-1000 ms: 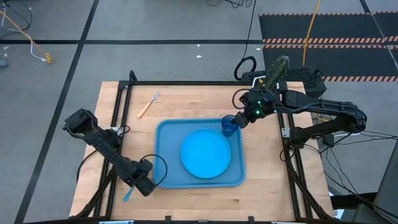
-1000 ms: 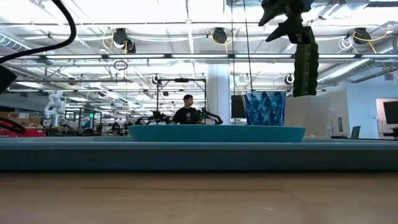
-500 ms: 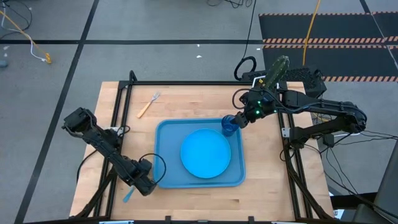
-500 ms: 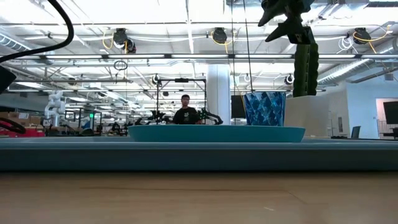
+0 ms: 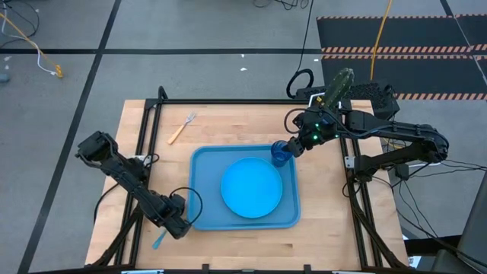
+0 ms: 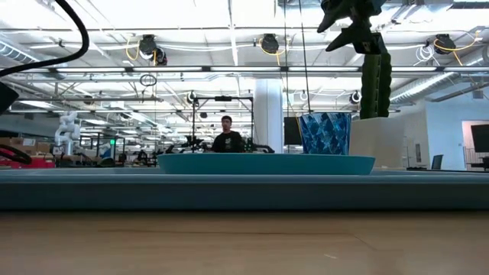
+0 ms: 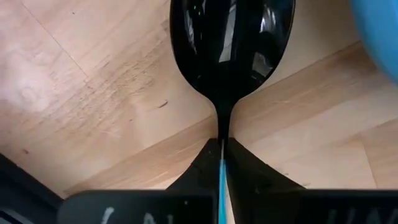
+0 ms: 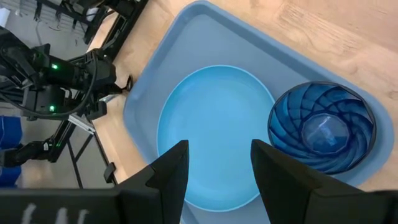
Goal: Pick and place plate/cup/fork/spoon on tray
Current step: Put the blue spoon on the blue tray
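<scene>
My left gripper is clamping shut on the spoon, fingers pinching the thin light-blue handle just behind the dark shiny bowl, which is lying on bare wood. From overhead, I'm seeing that left gripper sitting near the table's front-left corner, just outside the tray's front-left corner, w/ the spoon's handle poking out toward the front edge. My right gripper is hanging w/ fingers spread apart and gripping nothing, over the tray's back-right corner, right by the cup. The cup is standing upright inside that corner, close beside the plate, which is lying flat mid-tray. The fork is resting on the wood near the back-left corner, well apart from the tray.
</scene>
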{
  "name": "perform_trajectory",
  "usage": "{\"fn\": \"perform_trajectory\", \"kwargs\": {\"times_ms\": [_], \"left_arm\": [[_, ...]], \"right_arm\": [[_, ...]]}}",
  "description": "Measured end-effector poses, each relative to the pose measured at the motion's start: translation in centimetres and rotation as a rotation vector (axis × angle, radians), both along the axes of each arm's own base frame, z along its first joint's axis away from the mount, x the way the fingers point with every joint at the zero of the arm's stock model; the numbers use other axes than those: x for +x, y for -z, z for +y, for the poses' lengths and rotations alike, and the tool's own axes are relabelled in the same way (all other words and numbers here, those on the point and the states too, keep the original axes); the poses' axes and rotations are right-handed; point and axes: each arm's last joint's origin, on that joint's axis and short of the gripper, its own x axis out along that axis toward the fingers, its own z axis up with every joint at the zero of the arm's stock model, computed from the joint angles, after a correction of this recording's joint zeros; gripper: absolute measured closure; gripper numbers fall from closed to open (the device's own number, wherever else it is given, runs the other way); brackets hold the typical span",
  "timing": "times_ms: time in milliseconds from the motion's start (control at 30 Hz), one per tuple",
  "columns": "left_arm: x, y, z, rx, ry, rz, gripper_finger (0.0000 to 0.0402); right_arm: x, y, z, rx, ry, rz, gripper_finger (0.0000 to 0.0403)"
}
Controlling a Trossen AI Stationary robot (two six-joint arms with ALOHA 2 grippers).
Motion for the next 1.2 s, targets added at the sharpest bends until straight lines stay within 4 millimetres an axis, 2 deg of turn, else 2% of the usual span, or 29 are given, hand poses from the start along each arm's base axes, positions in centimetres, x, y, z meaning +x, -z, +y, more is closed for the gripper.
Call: {"fn": "perform_trajectory", "kwargs": {"times_ms": [133,333,600,800,1033,1200], "left_arm": [[-1.0,-1.1,1.0,0.035,-0.018,0.038,0.0389],[-2.0,-3.8,2.0,0.015,-0.076,-0.002,0.0394],[-1.5,-6.1,3.5,-0.031,-0.225,-0.114,0.0394],[0.5,-6.6,5.2,-0.013,-0.350,-0.197,0.0392],[3.5,-9.3,8.0,0.069,-0.393,-0.283,0.0394],[5.9,-10.3,10.2,0.126,-0.383,-0.294,0.0394]], "right_arm": [[0.0,0.0,0.0,-0.005,-0.001,-0.001,0.0236],[0.1,-0.1,0.0,-0.020,-0.010,-0.015,0.0236],[0.1,-0.1,0.0,-0.042,-0.041,-0.018,0.0236],[-0.3,-0.7,0.2,-0.036,-0.099,-0.069,0.0236],[-2.6,-2.4,0.4,-0.104,-0.123,-0.156,0.0236],[-4.0,-3.3,0.0,-0.139,-0.097,-0.203,0.0236]]}}
